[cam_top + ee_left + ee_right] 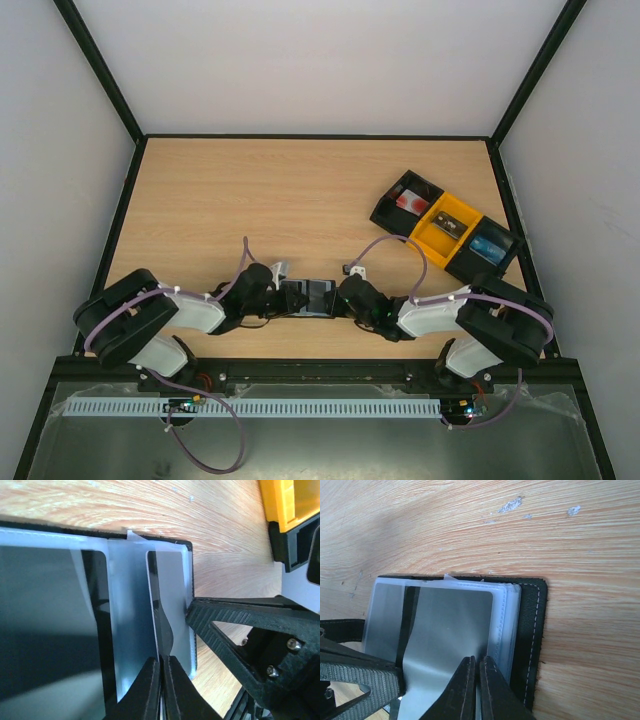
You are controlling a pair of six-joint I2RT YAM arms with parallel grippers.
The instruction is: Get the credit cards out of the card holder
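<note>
Card holder (pixel 305 297) open flat on the wooden table (pixel 300 190), near the front edge, between both arms. Grey credit card (pixel 455 625) inside a see-through page (pixel 385 610). Left gripper (pixel 161 662) squeezed tight on a page edge. Right gripper (pixel 477 661) squeezed tight on the pages too. Black-and-yellow tray (pixel 445 232) well apart, far right.

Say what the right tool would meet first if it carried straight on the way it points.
The card holder, most likely: the right tool is at its sleeved credit card.
</note>
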